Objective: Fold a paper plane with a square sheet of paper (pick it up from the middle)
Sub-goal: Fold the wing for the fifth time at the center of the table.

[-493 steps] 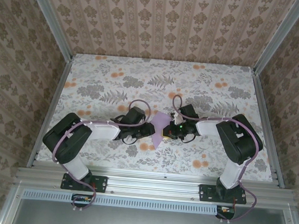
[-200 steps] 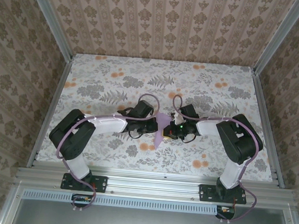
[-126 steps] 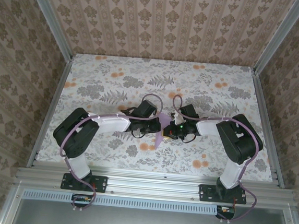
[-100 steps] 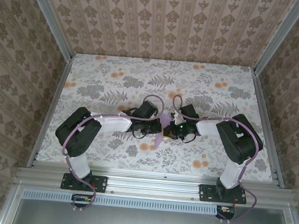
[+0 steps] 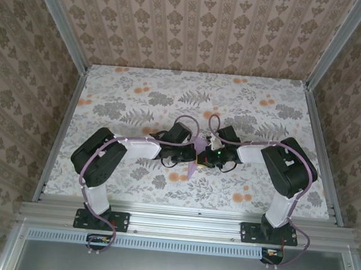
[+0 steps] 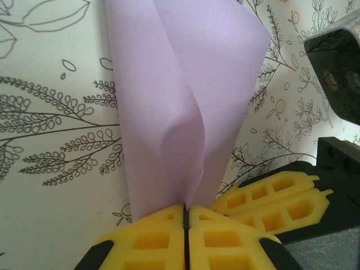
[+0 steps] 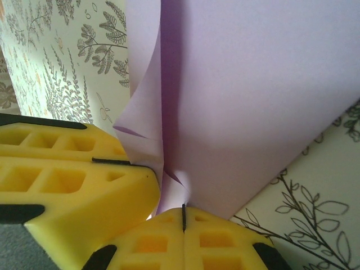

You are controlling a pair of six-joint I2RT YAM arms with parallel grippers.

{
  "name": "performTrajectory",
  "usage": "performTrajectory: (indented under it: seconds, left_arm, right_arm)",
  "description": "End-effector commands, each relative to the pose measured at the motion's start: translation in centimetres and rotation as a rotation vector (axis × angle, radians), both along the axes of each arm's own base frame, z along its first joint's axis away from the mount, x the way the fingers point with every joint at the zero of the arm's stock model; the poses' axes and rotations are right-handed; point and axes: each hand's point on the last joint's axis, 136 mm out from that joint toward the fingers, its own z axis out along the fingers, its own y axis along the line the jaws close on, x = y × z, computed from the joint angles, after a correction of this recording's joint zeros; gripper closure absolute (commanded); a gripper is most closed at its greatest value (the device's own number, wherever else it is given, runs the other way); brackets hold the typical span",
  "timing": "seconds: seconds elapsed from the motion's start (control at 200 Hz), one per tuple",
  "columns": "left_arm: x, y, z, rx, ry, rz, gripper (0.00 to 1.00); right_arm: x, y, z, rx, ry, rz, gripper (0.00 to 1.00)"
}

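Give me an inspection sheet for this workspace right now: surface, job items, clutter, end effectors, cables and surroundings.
Surface: grey-and-orange floral tabletop, flat.
Job's things: lavender paper sheet, bent into a loose fold, held between the two arms; no finished plane.
Clutter: nothing seen.
End effectors: left end effector and right end effector both shut on the sheet, close together.
Cables: purple cables loop along both arms.
Surroundings: patterned walls, aluminium frame.
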Motion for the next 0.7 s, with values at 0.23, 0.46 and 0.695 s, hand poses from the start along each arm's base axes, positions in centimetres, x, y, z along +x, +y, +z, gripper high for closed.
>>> performTrajectory:
  seconds: [0.23,0.46,0.695]
  left_arm:
    - [-0.3,-0.5,-1.5,0.014,0.016,-0.018,0.91]
    - [-0.2,-0.6,-1.6,0.014,0.017,-0.025,0.92]
    - [-0.2,-0.6,-1.7,0.014,0.020,-0.026,0.92]
  right_arm:
    - [-0.6,-1.2,0.2,-0.042,-0.004,-0.024,0.88]
    - [-0.6,-1.3,0.5,-0.047,-0.010,-0.029,0.84]
    - [-1.0,-1.7,0.2,-0.066,0.003,-0.032,0.84]
